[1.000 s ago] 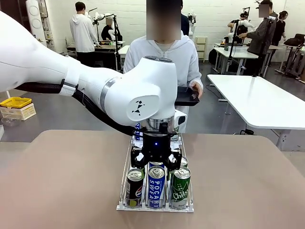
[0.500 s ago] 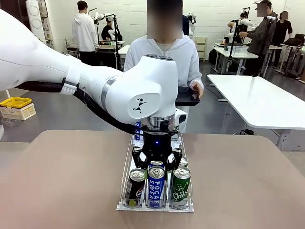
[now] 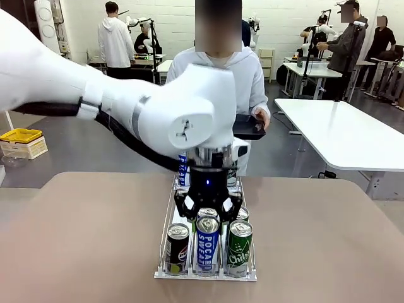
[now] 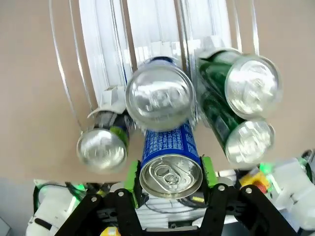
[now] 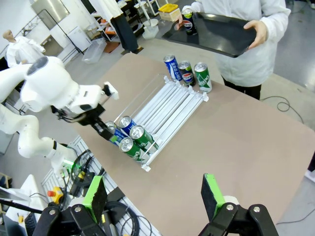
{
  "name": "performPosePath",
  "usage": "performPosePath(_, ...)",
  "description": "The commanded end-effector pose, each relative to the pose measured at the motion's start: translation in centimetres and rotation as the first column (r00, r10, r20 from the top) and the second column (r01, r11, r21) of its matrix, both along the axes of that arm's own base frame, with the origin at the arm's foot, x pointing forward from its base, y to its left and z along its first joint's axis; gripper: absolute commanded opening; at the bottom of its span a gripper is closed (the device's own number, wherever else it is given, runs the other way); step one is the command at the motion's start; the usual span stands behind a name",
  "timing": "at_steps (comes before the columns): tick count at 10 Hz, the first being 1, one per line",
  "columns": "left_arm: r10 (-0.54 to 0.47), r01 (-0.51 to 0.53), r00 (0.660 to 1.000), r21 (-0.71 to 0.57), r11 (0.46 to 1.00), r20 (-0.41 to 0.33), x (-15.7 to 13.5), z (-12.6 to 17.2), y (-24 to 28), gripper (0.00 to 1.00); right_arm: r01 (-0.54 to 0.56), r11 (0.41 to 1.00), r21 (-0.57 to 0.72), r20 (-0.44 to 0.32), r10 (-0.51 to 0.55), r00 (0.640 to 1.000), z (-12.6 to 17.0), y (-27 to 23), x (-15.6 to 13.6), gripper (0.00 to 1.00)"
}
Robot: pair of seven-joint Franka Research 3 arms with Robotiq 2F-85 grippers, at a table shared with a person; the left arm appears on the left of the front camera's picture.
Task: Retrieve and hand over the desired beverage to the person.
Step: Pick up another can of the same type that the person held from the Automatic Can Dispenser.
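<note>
My left gripper (image 3: 207, 210) is shut on the blue Pocari Sweat can (image 3: 207, 245) at the near end of the clear rack (image 3: 165, 227). Its green pads (image 4: 132, 176) press both sides of that can (image 4: 171, 162). A Pepsi can (image 3: 177, 248) stands to the left of it and a green Chilsung can (image 3: 239, 246) to the right. A second blue can (image 4: 160, 98) lies just behind the held one. The person (image 3: 218, 69) stands at the far side holding a black tray (image 3: 249, 126). My right gripper (image 5: 154, 196) hangs open high above the table.
Three more cans (image 5: 187, 73) stand at the rack's far end, and one can (image 5: 187, 19) is on the person's tray (image 5: 221, 32). Bare brown tabletop (image 3: 328, 246) lies on both sides of the rack. A yellow box (image 3: 22, 142) sits far left.
The left arm's wrist has shifted slightly up and left. Its gripper stays shut on the blue can, which sits a touch higher in the rack's near end.
</note>
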State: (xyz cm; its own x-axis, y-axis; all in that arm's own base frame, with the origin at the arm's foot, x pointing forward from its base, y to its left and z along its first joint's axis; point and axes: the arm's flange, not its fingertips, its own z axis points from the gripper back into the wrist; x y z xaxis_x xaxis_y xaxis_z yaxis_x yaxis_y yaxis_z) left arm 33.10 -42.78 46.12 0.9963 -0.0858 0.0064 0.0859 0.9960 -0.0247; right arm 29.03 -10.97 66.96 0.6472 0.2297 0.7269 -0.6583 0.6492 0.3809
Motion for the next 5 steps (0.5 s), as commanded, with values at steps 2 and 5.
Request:
performPosePath(2, -0.075, 0.076, 0.997, -0.056, 0.996, 0.022, -3.2, 12.3, 2.3, 0.00, -0.020, 0.999, 0.032, 0.021, 0.019, 1.000, 0.0, 0.1, 0.2, 1.00)
performPosePath(5, -0.107, 0.110, 0.992, -0.044, 0.993, 0.068, -4.3, 20.3, 3.8, 0.00, -0.020, 0.999, 0.032, 0.021, 0.019, 1.000, 0.0, 0.1, 0.2, 1.00)
